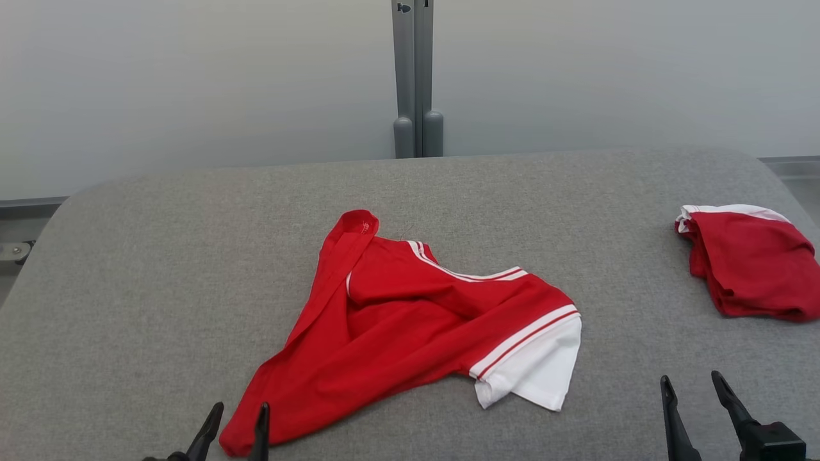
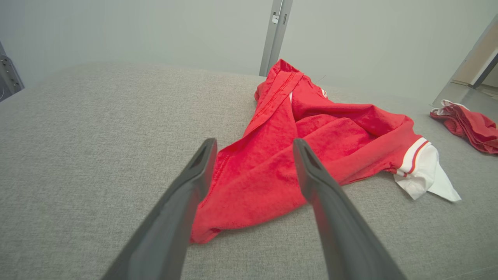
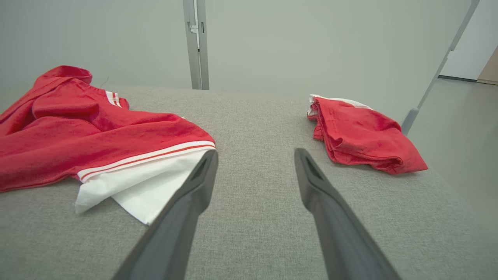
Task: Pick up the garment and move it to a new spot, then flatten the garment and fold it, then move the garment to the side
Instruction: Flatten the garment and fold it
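Note:
A crumpled red garment (image 1: 397,320) with a white, red-striped sleeve end lies in the middle of the grey table (image 1: 128,269). It also appears in the left wrist view (image 2: 295,155) and the right wrist view (image 3: 97,140). My left gripper (image 1: 238,410) is open at the garment's near left corner, its fingers (image 2: 194,182) straddling the red cloth just above it. My right gripper (image 1: 692,381) is open over bare table, to the right of the white sleeve (image 3: 148,182), holding nothing.
A second red and white garment (image 1: 749,262) lies folded at the table's right edge (image 3: 362,136). A grey post (image 1: 416,77) stands behind the table's far edge, against a pale wall. Floor drops off beyond the right edge.

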Available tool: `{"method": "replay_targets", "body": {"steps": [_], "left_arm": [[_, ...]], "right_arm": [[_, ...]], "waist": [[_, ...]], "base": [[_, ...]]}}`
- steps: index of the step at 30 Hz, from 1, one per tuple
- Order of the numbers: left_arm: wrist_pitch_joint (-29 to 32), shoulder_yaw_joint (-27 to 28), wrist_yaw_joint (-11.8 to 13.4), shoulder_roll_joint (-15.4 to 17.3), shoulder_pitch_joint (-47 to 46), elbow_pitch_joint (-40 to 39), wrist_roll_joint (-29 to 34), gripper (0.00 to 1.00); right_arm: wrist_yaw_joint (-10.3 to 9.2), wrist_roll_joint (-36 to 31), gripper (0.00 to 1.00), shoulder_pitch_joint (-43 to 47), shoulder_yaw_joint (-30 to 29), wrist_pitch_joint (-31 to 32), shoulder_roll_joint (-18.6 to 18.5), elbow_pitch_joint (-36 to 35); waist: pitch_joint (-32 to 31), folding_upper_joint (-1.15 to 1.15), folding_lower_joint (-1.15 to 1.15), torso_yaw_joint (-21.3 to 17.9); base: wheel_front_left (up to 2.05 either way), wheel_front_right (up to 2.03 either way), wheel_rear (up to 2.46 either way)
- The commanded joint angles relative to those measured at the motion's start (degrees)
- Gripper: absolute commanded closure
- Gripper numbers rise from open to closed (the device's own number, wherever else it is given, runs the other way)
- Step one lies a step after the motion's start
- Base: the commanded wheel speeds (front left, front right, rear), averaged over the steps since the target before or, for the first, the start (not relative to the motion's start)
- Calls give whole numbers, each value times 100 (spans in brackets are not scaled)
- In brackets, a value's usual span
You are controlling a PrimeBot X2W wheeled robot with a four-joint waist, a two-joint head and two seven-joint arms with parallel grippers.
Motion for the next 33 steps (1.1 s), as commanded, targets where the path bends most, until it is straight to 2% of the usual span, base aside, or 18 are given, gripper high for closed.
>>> {"method": "replay_targets", "body": {"steps": [1,6,10,17,21,33], "left_arm": [[-14,13,-13,39,-84,17,-36,0],[36,90,-12,108,-69,227,-59,0],[585,119,154,181,-198,337,-119,0],[1398,141,383,280,-403,448,-212,0],[1610,92,420,279,-495,529,-234,0],[1864,9,371,329,-838,878,-329,0]], "right_arm": [[-9,110,0,-73,23,3,-14,32],[-8,541,0,-308,334,191,-8,528],[-8,665,0,-852,812,1082,-198,743],[-8,975,0,-1485,1296,2509,-283,1117],[-9,890,0,-1664,1363,2637,-266,1326],[-8,923,0,-2357,1564,2436,-61,2454]], "waist": [[13,0,0,-12],[74,0,0,-58],[199,0,0,-106],[447,0,0,-65],[534,0,0,-23],[906,0,0,57]], "base": [[0,0,0],[0,0,0],[0,0,0],[0,0,0],[0,0,0],[0,0,0]]}}
